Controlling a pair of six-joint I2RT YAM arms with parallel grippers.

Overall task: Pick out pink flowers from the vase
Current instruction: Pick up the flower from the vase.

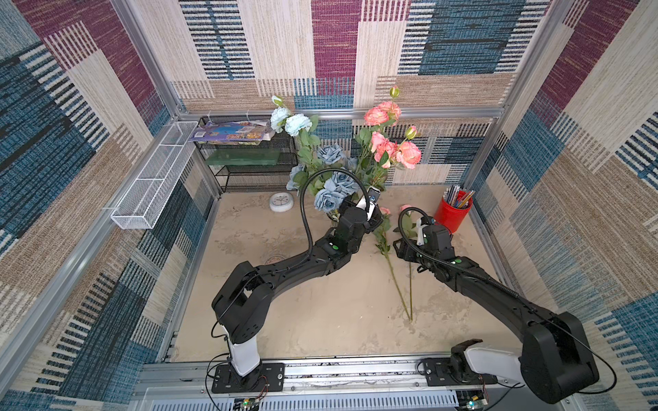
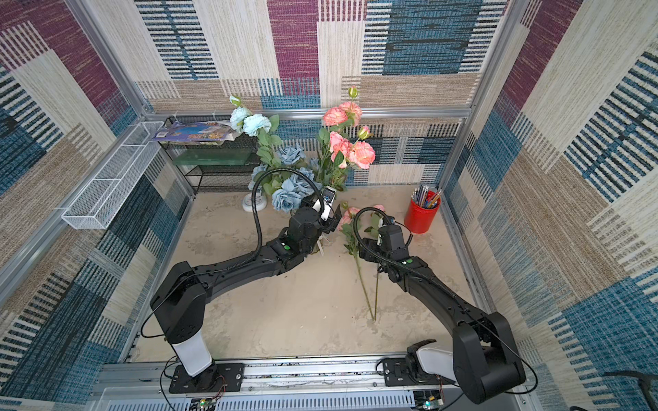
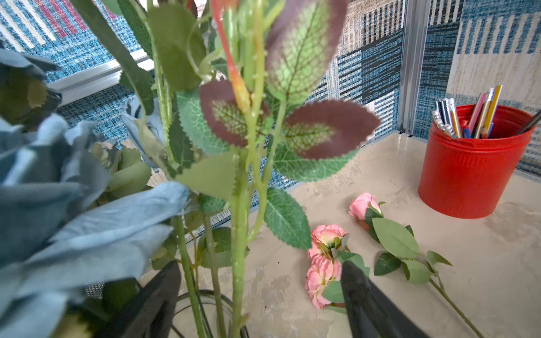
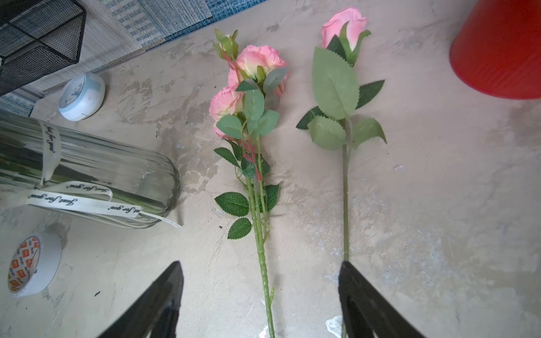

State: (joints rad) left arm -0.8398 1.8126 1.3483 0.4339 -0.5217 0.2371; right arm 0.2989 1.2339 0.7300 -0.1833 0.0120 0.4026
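Tall pink flowers [image 1: 391,149] still stand in the glass vase [image 4: 117,175], whose ribbon reads "just for you". My left gripper [image 3: 260,264] hangs just above the vase mouth [image 3: 205,295], open, with several green stems [image 3: 238,263] rising between its fingers and touching neither. Two more pink flowers lie flat on the table, a stem with several blooms [image 4: 248,87] and a single rose [image 4: 345,26]. Over their lower stems my right gripper [image 4: 260,264] is open and holds nothing. The many-bloom stem runs between its fingers, and the rose's stem passes under one finger.
Dusty-blue roses [image 1: 331,192] and pale aqua blooms [image 1: 290,121] share the vase. A red pencil cup [image 1: 454,213] stands at the back right. A small white clock [image 1: 281,202] and a black mesh shelf [image 1: 249,153] are at the back left, a tape roll [image 4: 32,263] near the vase.
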